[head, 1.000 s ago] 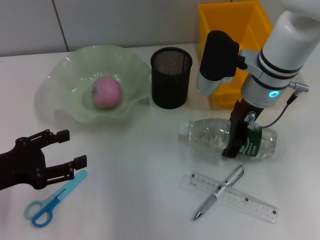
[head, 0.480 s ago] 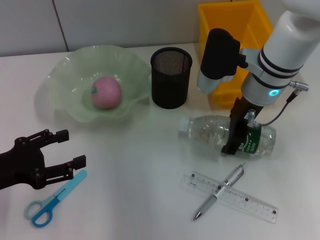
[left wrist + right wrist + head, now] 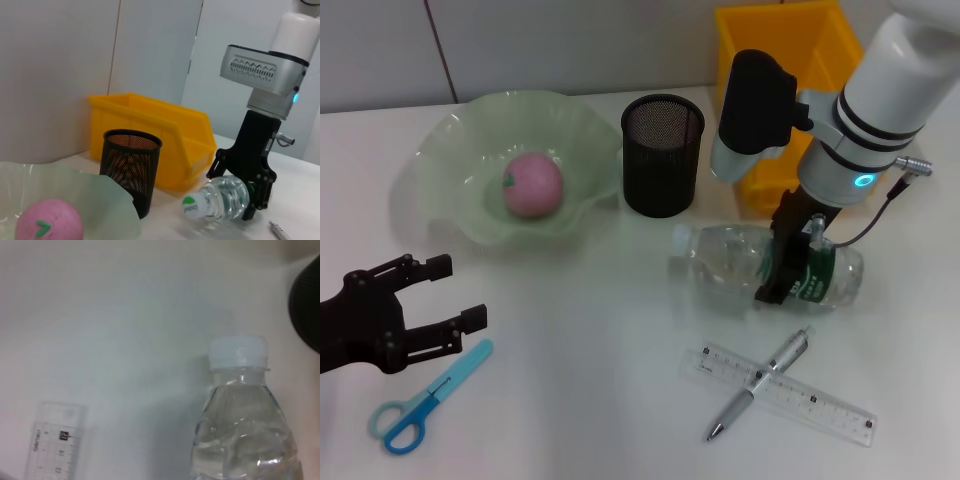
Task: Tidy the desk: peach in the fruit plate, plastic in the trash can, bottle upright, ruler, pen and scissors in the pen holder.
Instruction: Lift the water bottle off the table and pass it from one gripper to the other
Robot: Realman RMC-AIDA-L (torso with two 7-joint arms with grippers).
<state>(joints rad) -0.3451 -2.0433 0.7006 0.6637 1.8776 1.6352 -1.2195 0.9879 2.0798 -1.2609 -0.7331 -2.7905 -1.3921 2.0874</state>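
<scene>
Bottle [image 3: 765,268] handling was the step in hand: the clear plastic water bottle lay on its side on the white surface [image 3: 600,390], just in front of the black mesh pen holder [image 3: 662,155], its white cap [image 3: 190,206] pointing toward the pale green fruit plate [image 3: 455,215]. The right claw [image 3: 790,268] had its two black fingers closed around the bottle's body at the green label, one on each side, so the bottle sat between them with the cap end sticking out well clear of the grip.

To do this well, I judged the grip should hold firm on the labelled part, since thin plastic can buckle or slip. The lift should raise the bottle off the surface before turning it, so the base does not drag. The turn should swing the cap up and away from the pen holder, and the base should meet the surface flat before the fingers let go.

Near the pen holder on its far right stood the yellow bin [image 3: 782,80]. The ruler [image 3: 778,394] and pen [image 3: 760,384] lay crossed in front of the bottle, farther from the pen holder, so the set-down spot should avoid them. The left claw [image 3: 430,296] hung open and empty, well off from the pen holder, just beside the blue scissors [image 3: 425,400]. The peach [image 3: 532,185] sat in the fruit plate.
</scene>
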